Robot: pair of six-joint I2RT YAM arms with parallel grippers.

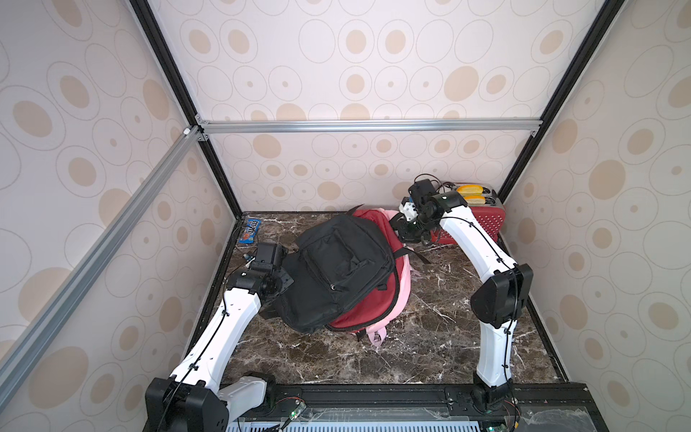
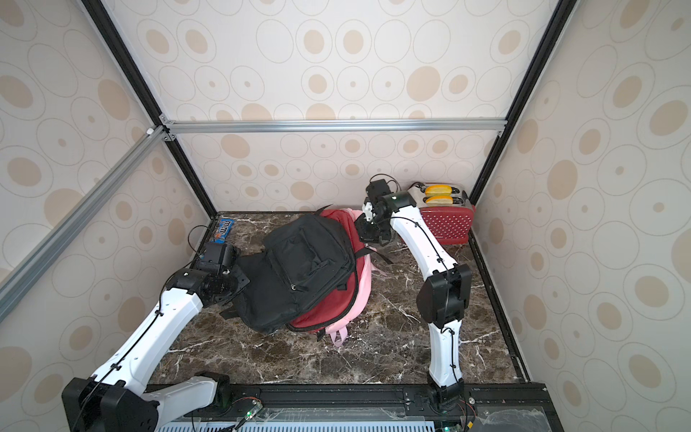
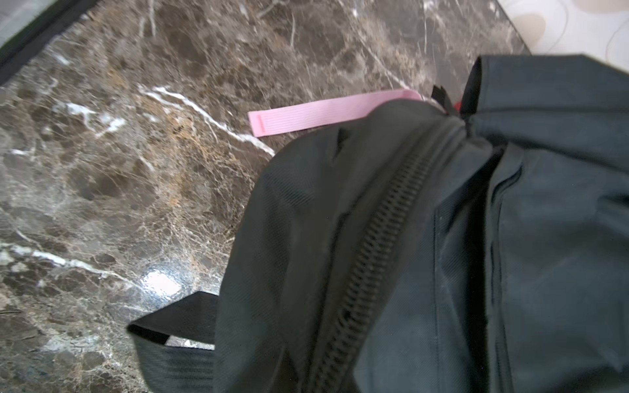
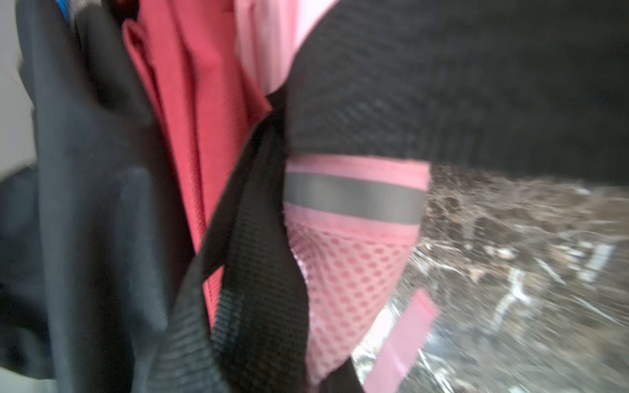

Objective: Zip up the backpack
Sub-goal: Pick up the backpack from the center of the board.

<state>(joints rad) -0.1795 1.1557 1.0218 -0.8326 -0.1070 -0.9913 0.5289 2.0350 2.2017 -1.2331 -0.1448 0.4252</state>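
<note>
Two arms are bolted to a long black mounting rail (image 1: pixel 374 397). The left arm (image 1: pixel 220 336) is a long, tapered white shell. A bulky black joint housing (image 1: pixel 185 406) caps it beside the rail, and a rounded black wrist joint (image 1: pixel 254 282) with a tiny white mark caps the end away from the rail. A thin black cable (image 1: pixel 208 342), held by black ties, runs along the shell past small dark screw holes. The right arm (image 1: pixel 493 351) has two white shells joined by a boxy black elbow (image 1: pixel 501 295), with the same tied cable. Farthest from the rail are a black box camera (image 1: pixel 422 188) trailing looped wires and the right gripper (image 1: pixel 405 231), black under a white block.
</note>
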